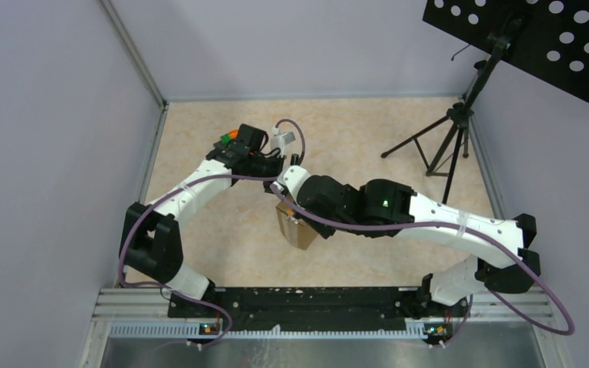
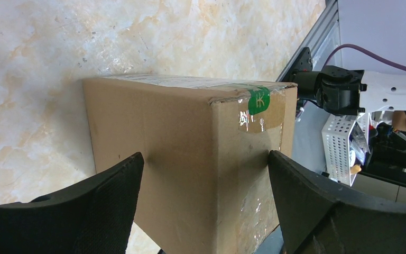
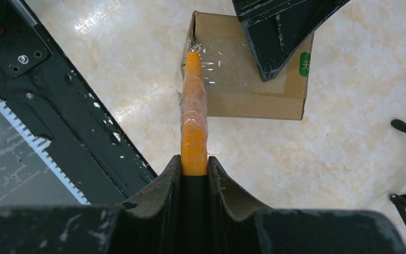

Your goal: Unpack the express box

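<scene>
The right gripper (image 3: 194,172) has its black jaws pinched on a slim orange tool (image 3: 193,116) wrapped in clear film. The tool's tip reaches the taped top edge of the small brown cardboard express box (image 3: 243,98). The box is held up mid-table above the beige marbled tabletop (image 1: 368,130), between both arms. Beyond it, the left gripper (image 2: 205,161) has its jaws spread wide to hold the box, near its green sticker (image 2: 259,100).
</scene>
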Motion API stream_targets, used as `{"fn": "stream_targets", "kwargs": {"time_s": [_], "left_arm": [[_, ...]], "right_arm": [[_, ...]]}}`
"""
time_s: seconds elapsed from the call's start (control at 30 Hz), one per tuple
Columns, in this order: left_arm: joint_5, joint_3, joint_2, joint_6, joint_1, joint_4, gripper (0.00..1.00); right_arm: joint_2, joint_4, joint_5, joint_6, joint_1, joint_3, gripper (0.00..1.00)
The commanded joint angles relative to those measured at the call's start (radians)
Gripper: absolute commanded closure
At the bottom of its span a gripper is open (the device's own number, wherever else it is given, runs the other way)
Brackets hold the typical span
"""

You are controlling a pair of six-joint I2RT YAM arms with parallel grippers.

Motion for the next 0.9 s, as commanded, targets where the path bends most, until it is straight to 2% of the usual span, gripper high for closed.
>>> {"fn": "stream_targets", "kwargs": {"time_s": [0.0,0.4,0.87], "left_arm": [[0.001,-0.009,-0.001,0.028,0.003,0.01,0.11],[0.011,-0.006,0.017,0.036,0.002,0.009,0.11],[0.014,-0.012,0.046,0.071,0.017,-0.012,0.11]], "right_arm": [[-0.006,0.009,0.014,0.003,0.011,-0.001,1.0],[0.036,-0.016,0.036,-0.003,0.011,-0.036,1.0],[0.03,-0.113,0.036,0.008,0.011,0.102,1.0]]}}
